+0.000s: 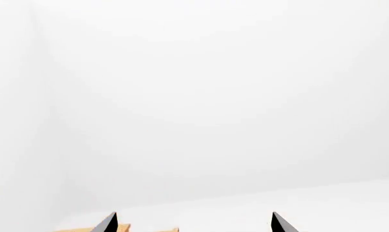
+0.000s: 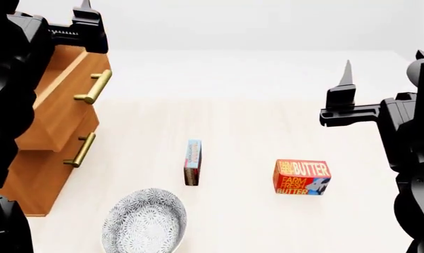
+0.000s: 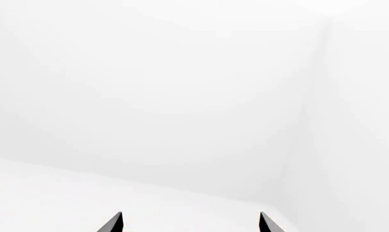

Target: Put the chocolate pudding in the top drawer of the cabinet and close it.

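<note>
The chocolate pudding (image 2: 192, 162) is a thin box with a light blue top, standing on its edge mid-table. The orange-brown cabinet (image 2: 39, 174) stands at the left. Its top drawer (image 2: 64, 100) juts out past the lower drawer, with its brass handle (image 2: 92, 87) facing the table. My left gripper (image 2: 50, 16) is open and empty, held high above the top drawer; in the left wrist view (image 1: 193, 222) only its fingertips and slivers of the drawer's wood (image 1: 84, 229) show. My right gripper (image 2: 384, 63) is open and empty, raised at the right, well away from the pudding; the right wrist view (image 3: 189, 223) shows only white surroundings.
A red-orange "Farm Fresh Butter" box (image 2: 301, 177) stands right of the pudding. A patterned grey bowl (image 2: 144, 221) sits at the front, below the pudding and near the cabinet's corner. The lower drawer's handle (image 2: 80, 150) is below the top one.
</note>
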You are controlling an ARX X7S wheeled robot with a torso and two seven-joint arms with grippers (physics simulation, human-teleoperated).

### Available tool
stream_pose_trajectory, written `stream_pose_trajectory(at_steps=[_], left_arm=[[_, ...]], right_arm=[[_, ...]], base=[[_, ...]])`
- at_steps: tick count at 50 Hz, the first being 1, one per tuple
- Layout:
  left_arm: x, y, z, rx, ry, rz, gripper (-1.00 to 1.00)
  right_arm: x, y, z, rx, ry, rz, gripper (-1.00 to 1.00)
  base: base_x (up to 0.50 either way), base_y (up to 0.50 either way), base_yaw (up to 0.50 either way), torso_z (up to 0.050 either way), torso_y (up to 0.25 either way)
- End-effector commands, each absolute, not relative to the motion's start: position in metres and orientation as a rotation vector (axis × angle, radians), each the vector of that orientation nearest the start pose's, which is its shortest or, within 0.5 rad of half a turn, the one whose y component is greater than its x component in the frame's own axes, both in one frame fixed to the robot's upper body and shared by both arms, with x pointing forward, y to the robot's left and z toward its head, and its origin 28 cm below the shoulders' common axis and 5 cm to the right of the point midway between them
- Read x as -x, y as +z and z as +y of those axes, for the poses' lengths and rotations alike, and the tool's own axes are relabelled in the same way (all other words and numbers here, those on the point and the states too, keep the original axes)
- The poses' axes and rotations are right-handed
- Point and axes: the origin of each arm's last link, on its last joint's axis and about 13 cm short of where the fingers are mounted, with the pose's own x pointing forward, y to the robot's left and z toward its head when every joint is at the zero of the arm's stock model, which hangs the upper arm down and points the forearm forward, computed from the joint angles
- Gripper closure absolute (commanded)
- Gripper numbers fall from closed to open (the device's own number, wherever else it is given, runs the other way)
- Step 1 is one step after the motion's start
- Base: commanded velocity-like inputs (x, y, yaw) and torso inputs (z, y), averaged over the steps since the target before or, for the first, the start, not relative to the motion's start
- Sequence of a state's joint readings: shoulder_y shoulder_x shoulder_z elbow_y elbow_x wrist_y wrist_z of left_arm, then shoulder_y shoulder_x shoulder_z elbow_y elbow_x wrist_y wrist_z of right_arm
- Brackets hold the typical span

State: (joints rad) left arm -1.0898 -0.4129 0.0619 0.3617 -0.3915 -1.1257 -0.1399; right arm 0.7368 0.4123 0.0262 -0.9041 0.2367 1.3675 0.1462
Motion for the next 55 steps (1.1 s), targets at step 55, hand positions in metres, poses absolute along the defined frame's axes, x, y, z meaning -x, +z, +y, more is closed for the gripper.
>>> stream_pose_trajectory(at_steps=[55], left_arm=[[-0.416, 0.305, 0.302, -0.156, 0.35, 0.267, -1.0]], right_arm=[[-0.231, 0.249, -0.155, 0.281, -0.171, -0.228, -1.0]], base=[[0.0, 0.0, 0.0, 0.0, 0.0]])
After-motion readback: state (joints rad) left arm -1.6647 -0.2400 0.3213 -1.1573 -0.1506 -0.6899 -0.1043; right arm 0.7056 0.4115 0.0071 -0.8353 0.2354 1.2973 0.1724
